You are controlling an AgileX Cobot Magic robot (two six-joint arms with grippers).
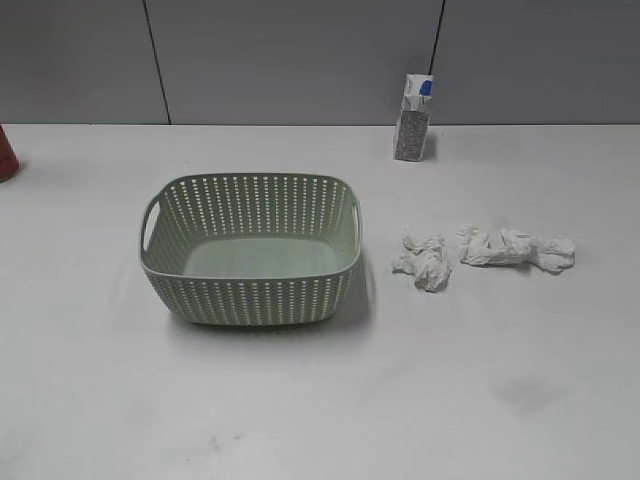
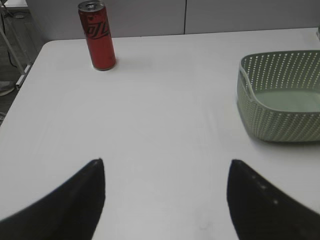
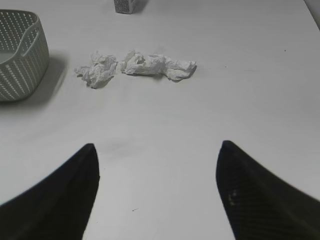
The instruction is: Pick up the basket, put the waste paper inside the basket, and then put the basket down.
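The pale sage-green basket stands empty on the white table, left of centre; it also shows in the left wrist view and the right wrist view. Two white waste paper wads lie to its right: a compact one and a longer twisted one. My left gripper is open and empty above bare table, well short of the basket. My right gripper is open and empty, short of the paper. Neither gripper shows in the exterior view.
A red soda can stands at the far left of the table; its edge shows in the exterior view. A white-and-grey carton with a blue cap stands at the back, behind the paper. A grey wall lies behind the table.
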